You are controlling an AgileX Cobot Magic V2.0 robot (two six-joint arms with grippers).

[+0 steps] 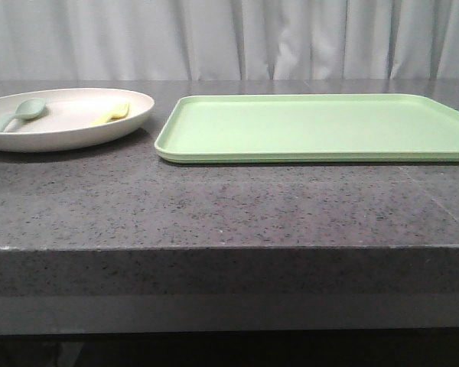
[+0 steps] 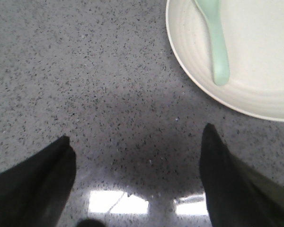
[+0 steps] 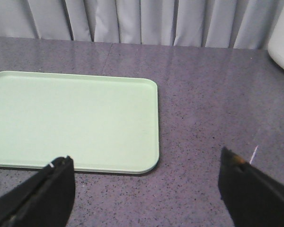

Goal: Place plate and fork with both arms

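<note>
- Plate [image 1: 65, 122] rests on the speckled grey countertop [image 1: 229, 206], just beside the light-green tray's [image 1: 314, 126] left end; not touching it
- Yellow fork [image 1: 113, 113] lies inside the plate towards its tray side; a pale green spoon [image 1: 19, 113] lies at the opposite side
- Left gripper [image 2: 137, 146] spread wide, holding nothing, poised over bare counter near the plate rim
- Right gripper [image 3: 146, 170] likewise wide open and empty, near the tray's corner
- Recommended: take the plate by its rim and keep it level (fork and spoon sit loose and may slide); lift the fork by its handle
- No brand, label or writing legible in any view
</note>
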